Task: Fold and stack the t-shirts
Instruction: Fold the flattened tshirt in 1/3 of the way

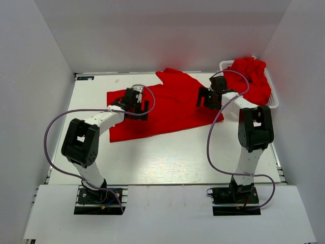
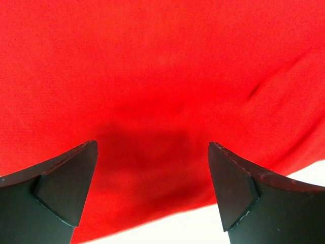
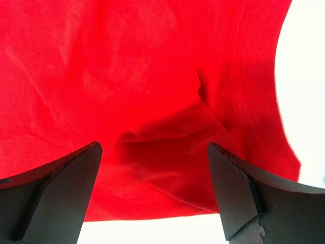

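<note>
1. Red t-shirt [image 1: 172, 104] lies folded in half on table [image 1: 167, 157], centre, nearer far edge.
2. More red shirts [image 1: 251, 76] heaped in white basket [image 1: 274, 101], far-right corner; count unclear.
3. L gripper [image 1: 138, 105] over t-shirt's left part, jaws wide, holding nothing.
4. R gripper [image 1: 205, 99] over its right edge, also released.

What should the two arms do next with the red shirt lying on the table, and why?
Probably lower both grippers and pinch the cloth. The t-shirt lies flat, folded in half lengthwise. The left gripper and right gripper hover over it near its edges, jaws open, holding nothing.
</note>
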Available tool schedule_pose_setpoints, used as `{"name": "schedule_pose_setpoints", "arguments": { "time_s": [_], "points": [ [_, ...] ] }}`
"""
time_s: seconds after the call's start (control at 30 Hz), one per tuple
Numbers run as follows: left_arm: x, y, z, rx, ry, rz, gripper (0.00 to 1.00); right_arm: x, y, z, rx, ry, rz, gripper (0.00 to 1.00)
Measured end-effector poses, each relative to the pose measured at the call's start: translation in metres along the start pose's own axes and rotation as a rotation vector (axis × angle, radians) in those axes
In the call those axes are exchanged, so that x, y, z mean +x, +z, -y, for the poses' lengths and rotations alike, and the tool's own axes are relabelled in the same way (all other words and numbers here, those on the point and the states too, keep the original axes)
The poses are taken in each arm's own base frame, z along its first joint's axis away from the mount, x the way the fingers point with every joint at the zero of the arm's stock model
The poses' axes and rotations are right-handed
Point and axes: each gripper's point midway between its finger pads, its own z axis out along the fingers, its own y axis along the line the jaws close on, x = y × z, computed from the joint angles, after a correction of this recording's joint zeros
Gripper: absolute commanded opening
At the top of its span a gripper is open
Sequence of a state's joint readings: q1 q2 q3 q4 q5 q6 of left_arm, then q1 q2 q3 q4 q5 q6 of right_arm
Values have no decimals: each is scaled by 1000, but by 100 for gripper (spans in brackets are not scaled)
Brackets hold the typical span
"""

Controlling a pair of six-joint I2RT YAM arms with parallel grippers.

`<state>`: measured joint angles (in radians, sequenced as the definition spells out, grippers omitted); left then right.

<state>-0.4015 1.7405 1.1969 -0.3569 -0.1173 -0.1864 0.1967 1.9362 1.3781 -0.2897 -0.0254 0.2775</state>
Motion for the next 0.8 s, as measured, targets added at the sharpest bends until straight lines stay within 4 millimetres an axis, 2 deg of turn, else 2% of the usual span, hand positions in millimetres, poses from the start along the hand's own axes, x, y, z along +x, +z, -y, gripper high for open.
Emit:
{"name": "schedule_pose_setpoints", "arguments": {
  "time_s": [0.07,0.17,0.23,0.43,0.6,0.7,0.8],
  "points": [
    [40,5,-2,1,-30,-92,100,8,4,2,7,14,-27,90],
    [83,6,-6,-14,-67,-193,100,18,11,4,12,40,-62,90],
    [89,6,-7,-22,-95,-190,100,27,18,7,17,66,-95,90],
    [92,0,-11,-12,-202,-124,100,19,21,11,-11,156,-94,90],
    [117,-23,-17,-23,-267,-139,100,23,15,16,-34,231,-77,90],
    [135,-40,-16,-12,-301,-170,100,44,-1,17,-30,269,-79,90],
    [152,-54,-16,-4,-330,-208,100,79,-25,21,-18,312,-97,90]
  ]
}}
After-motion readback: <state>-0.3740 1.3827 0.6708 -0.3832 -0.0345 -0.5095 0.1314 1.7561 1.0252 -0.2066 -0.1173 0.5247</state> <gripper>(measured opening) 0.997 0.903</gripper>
